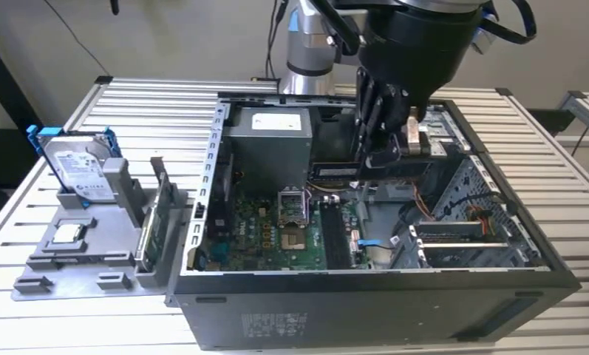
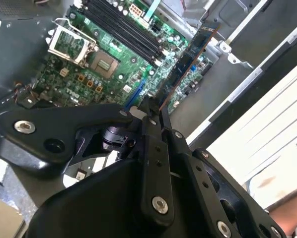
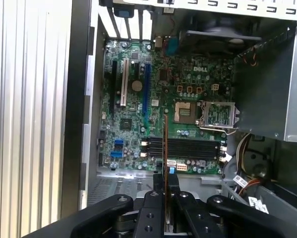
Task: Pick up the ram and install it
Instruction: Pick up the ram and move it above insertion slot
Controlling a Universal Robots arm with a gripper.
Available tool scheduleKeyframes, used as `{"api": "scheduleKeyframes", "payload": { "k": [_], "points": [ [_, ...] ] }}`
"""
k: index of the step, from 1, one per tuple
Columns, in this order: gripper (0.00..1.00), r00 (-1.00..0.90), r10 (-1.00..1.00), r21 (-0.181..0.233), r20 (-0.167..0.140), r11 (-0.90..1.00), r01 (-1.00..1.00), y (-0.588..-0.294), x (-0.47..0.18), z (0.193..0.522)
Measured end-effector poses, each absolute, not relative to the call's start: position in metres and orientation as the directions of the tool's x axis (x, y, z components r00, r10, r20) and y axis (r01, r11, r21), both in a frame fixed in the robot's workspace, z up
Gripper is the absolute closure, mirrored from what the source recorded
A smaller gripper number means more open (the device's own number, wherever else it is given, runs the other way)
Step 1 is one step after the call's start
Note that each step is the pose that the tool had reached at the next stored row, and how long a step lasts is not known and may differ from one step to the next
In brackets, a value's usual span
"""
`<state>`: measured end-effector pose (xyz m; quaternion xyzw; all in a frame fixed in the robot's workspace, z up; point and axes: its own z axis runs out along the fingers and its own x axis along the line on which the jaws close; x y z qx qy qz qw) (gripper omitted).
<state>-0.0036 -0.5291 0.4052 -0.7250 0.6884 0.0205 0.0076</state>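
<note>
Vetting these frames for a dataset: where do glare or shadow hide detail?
Exterior view: the case is dim inside around the ram. Second wrist view: the table slats wash out to white, while the ram in the gripper is well lit. First wrist view: even light on the motherboard, no glare.

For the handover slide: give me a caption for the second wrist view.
Black pincer shut on the slim, dark ram stick, holding it over the green motherboard.
</note>
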Motion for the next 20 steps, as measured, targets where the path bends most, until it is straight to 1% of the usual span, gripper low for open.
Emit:
{"api": "scheduleKeyframes", "payload": {
  "k": [16,20],
  "points": [
    [0.86,0.051,-0.998,0.017,-0.041,-0.052,-0.998,-0.473,-0.004,0.404],
    [0.86,0.033,-0.999,0.017,-0.041,-0.033,-0.999,-0.469,-0.003,0.403]
  ]
}}
